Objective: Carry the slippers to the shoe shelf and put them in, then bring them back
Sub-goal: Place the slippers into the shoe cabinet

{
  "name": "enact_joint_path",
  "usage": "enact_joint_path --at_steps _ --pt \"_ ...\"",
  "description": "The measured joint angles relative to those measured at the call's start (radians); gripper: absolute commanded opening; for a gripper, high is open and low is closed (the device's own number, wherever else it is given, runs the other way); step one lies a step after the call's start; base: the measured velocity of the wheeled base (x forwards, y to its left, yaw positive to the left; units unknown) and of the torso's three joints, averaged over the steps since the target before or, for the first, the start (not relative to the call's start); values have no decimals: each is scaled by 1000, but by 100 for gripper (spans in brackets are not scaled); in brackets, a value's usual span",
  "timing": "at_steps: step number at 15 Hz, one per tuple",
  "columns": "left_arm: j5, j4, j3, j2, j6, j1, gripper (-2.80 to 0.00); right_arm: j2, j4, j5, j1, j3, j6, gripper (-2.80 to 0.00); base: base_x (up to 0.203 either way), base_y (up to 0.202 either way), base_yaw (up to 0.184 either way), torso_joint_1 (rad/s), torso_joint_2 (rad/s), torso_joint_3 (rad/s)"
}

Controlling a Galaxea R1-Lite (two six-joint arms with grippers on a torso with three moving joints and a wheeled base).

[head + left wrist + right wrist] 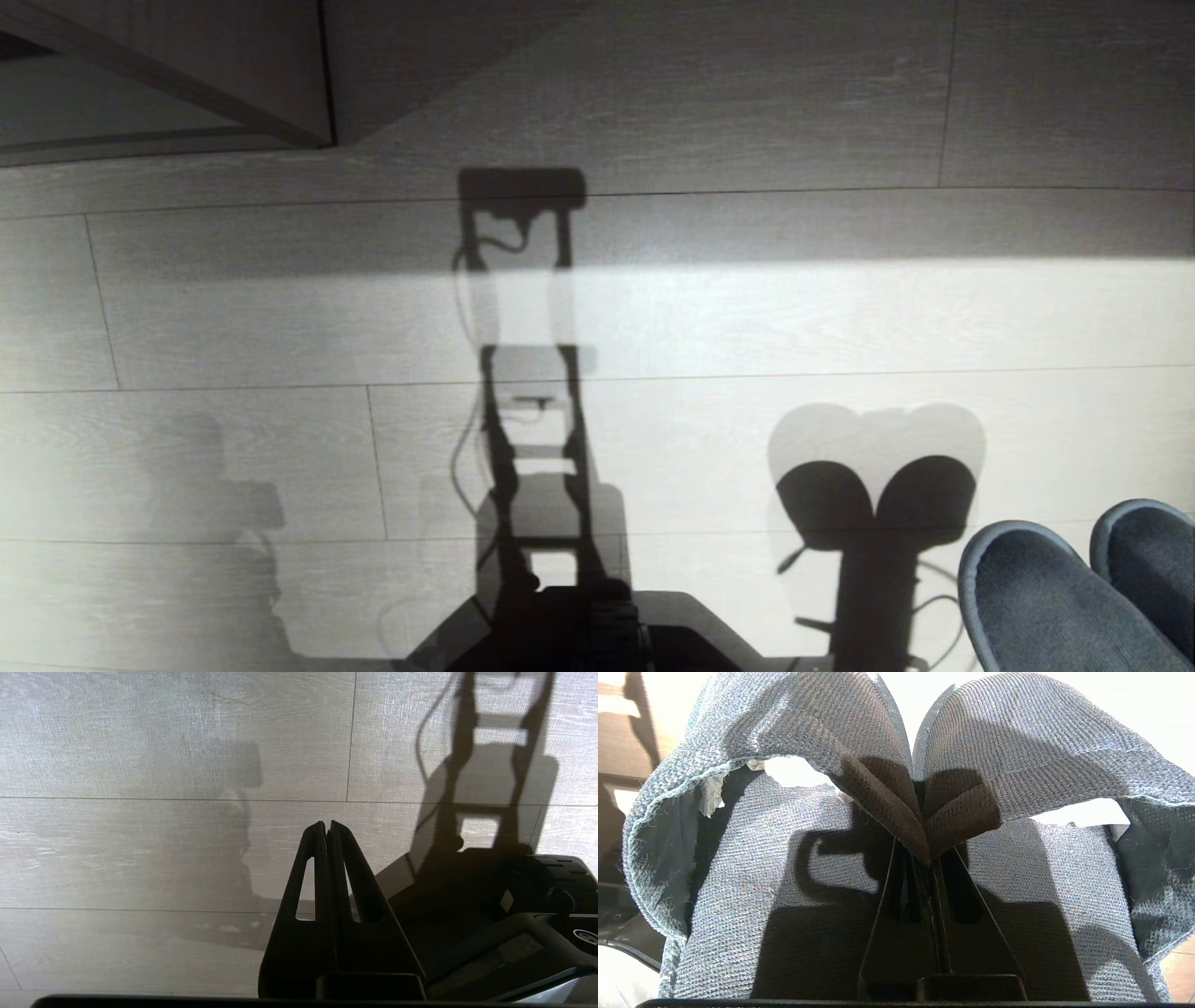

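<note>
The two grey-blue ribbed slippers (1036, 597) hang toes-forward over the floor at the near right of the head view. In the right wrist view my right gripper (930, 863) is shut on both slippers' inner rims (896, 812), pinched together; the left slipper (808, 742) and the right slipper (1041, 732) fan out to either side. My left gripper (327, 826) is shut with nothing in it, held above the bare floor. A corner of a pale wood-grain unit (280, 65) with a dark opening shows at the far left; I cannot tell whether it is the shoe shelf.
Pale plank flooring (747, 317) spreads ahead, crossed by a sunlit band and by my own shadow. My dark base (579, 635) sits at the near edge and also shows beside the left gripper as the base (514, 896).
</note>
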Motion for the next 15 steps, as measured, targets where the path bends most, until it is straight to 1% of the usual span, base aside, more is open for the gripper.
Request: enact_joint_path --at_steps 8,15 --pt "1 0 0 0 -1 0 -280 1 0 0 0 0 0 -280 0 0 0 1 1 12" --pt "2 1 0 0 -1 0 -280 1 0 0 0 0 0 -280 0 0 0 3 2 195"
